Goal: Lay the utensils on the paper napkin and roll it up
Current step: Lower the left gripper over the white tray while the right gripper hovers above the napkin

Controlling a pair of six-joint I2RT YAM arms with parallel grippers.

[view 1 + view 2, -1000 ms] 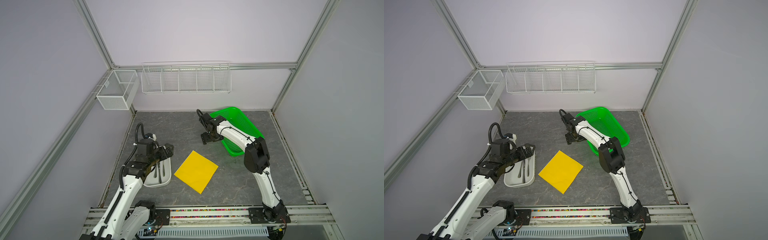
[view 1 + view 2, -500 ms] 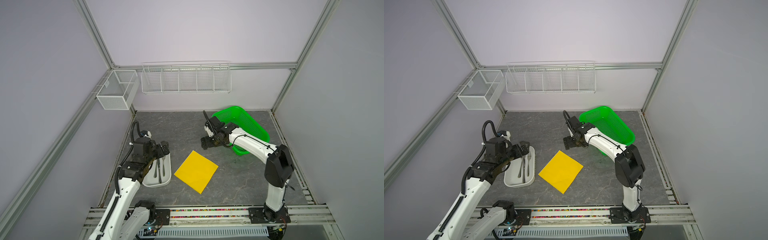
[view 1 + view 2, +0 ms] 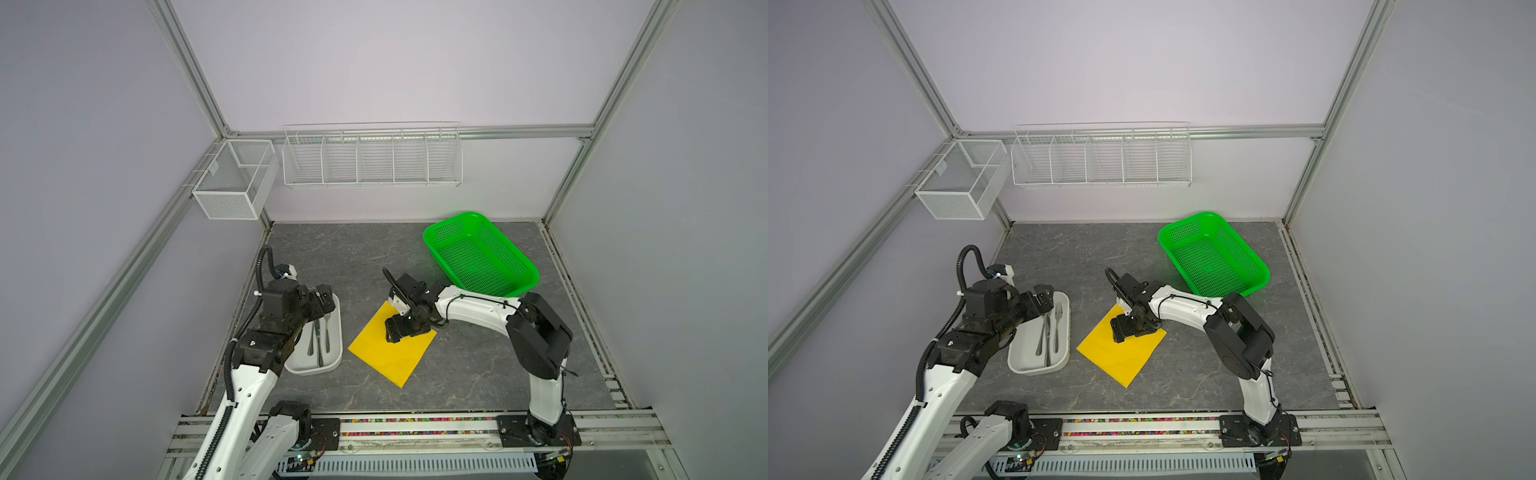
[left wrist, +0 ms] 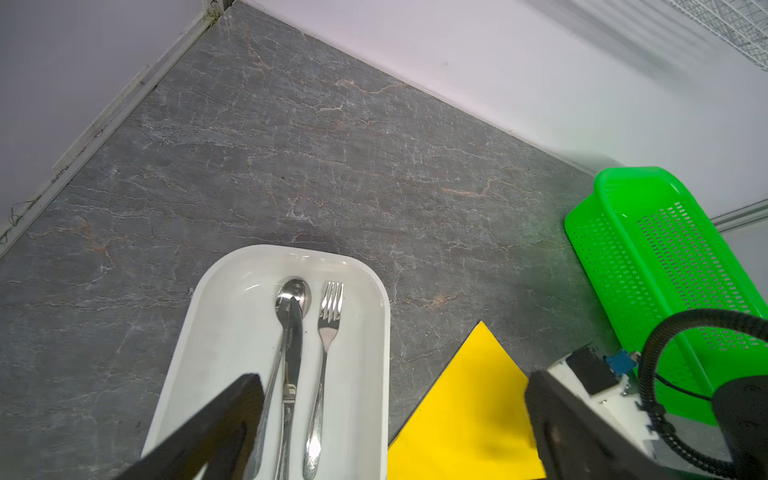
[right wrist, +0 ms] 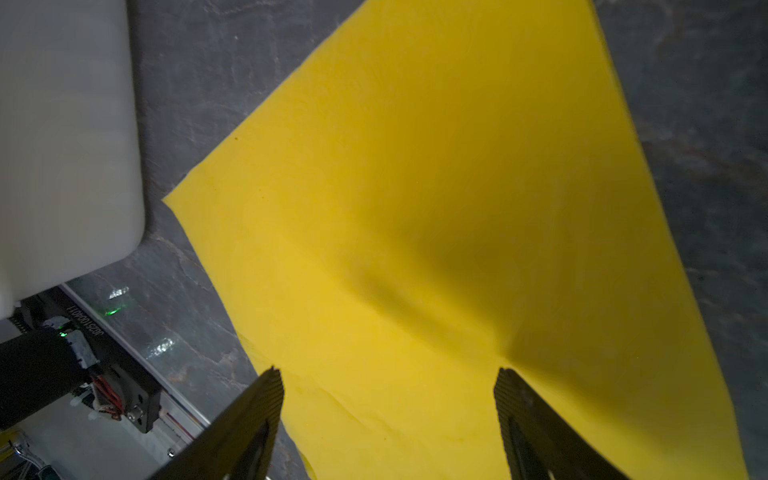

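Note:
The utensils (image 4: 293, 357), a spoon, a knife and a fork (image 4: 328, 328), lie side by side in a white tray (image 4: 249, 257) at the front left in both top views (image 3: 320, 336) (image 3: 1048, 332). My left gripper (image 4: 392, 380) hangs open above the tray's far end (image 3: 326, 301) (image 3: 1044, 297), holding nothing. The yellow paper napkin (image 3: 395, 357) (image 3: 1121, 357) (image 5: 436, 208) lies flat on the floor beside the tray. My right gripper (image 5: 388, 374) (image 3: 392, 330) (image 3: 1119, 330) is open, tips down on the napkin's far half. A crease runs to one fingertip (image 5: 505, 380).
A green perforated basket (image 3: 453, 230) (image 3: 1183, 232) (image 4: 623, 178) sits at the back right. White wire baskets (image 3: 372, 160) hang on the back wall and the left wall (image 3: 232, 183). The right arm's elbow (image 3: 540, 332) stands right of the napkin. Walls close in three sides.
My right gripper swung from the green basket's edge forward and down onto the napkin. The basket, tipped up half a second ago, now lies flat. The left gripper stayed over the tray.

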